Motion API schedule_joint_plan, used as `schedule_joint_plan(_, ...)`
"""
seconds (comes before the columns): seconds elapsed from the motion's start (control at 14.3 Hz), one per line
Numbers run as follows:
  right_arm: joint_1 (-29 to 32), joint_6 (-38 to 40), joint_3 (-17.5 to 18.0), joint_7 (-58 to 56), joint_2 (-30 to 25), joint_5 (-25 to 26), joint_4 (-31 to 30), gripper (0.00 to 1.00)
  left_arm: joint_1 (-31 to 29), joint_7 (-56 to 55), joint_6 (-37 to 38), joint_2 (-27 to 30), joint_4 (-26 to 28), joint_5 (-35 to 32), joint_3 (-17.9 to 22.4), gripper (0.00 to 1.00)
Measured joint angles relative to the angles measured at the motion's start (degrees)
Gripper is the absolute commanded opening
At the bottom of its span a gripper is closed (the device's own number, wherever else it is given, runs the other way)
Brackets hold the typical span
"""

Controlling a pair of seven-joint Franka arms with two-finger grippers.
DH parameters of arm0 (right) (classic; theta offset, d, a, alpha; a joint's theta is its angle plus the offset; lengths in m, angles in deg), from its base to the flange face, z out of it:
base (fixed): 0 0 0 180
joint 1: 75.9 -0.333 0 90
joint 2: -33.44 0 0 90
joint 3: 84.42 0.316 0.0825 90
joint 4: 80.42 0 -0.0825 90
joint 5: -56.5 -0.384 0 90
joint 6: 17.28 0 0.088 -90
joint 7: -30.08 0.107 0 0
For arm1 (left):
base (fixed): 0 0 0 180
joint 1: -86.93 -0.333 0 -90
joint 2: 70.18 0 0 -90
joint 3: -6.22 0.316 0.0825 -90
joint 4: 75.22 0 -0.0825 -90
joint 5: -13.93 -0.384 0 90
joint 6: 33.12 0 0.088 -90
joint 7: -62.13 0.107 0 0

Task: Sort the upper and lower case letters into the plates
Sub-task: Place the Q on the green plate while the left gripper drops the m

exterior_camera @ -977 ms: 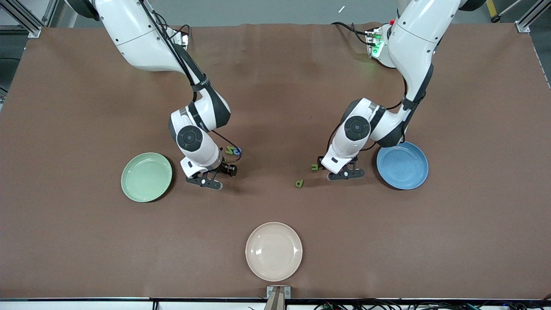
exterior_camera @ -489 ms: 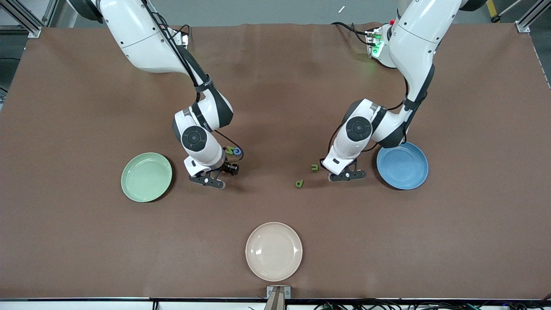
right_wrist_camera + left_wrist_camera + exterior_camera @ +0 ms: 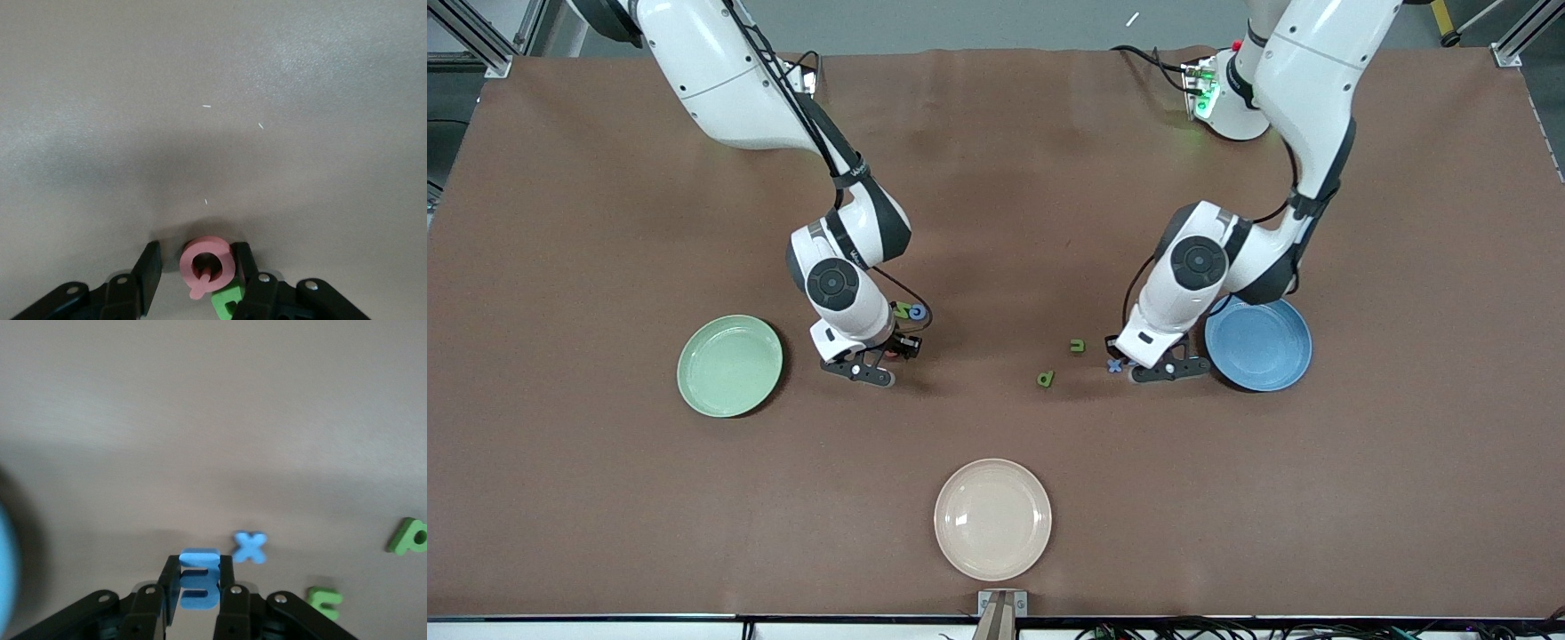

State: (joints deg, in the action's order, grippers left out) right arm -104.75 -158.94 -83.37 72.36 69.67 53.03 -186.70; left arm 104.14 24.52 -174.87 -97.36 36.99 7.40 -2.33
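- The left gripper (image 3: 198,597) is clamped on a blue block letter (image 3: 199,579), just off the table beside the blue plate (image 3: 1259,342), close to the plate's rim.
- A small blue x (image 3: 249,547) lies next to it; two green letters, one (image 3: 1078,346) a little farther from the front camera than the other (image 3: 1046,379), sit toward the middle.
- The right gripper (image 3: 197,270) brackets a pink Q (image 3: 206,266), one finger touching it, the other apart with a gap.
- The green plate (image 3: 729,365) is well apart at the right arm's end.
- The cream plate (image 3: 992,519) sits near the table's (image 3: 605,498) front edge, with open brown cloth around it.
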Motion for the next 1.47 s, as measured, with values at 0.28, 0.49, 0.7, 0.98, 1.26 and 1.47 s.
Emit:
schedule_joint_plan(0.28,0.0,0.5,-0.1,0.2,-0.3,0.0,0.0,0.01,-5.0,2.6,11.4,8.4,1.6,-0.1,0.0,0.03)
schedule_joint_plan(0.49,0.3,0.5,-0.7,0.3,-0.3,0.0,0.1,0.0,-10.8,9.3,12.1,12.4,6.2,-0.2,0.1,0.04)
schedule_joint_plan(0.7,4.0,3.8,-1.3,-3.4,-1.5,0.1,1.0,0.0,-16.1,16.4,11.6,13.9,10.2,-0.2,0.1,0.04)
schedule_joint_plan(0.98,13.5,12.0,-1.6,-18.8,-6.2,0.0,1.9,0.0,-20.5,23.7,7.4,13.9,13.7,-0.2,0.1,0.05)
schedule_joint_plan(1.26,21.4,14.6,-1.6,-31.7,-7.3,0.0,1.1,0.0,-24.6,31.4,-0.9,12.0,17.8,-0.2,0.1,0.06)
schedule_joint_plan(1.47,23.0,14.1,-1.6,-33.9,-7.1,0.0,-1.3,0.0,-25.3,33.4,-4.7,9.0,18.1,-0.2,0.1,0.08)
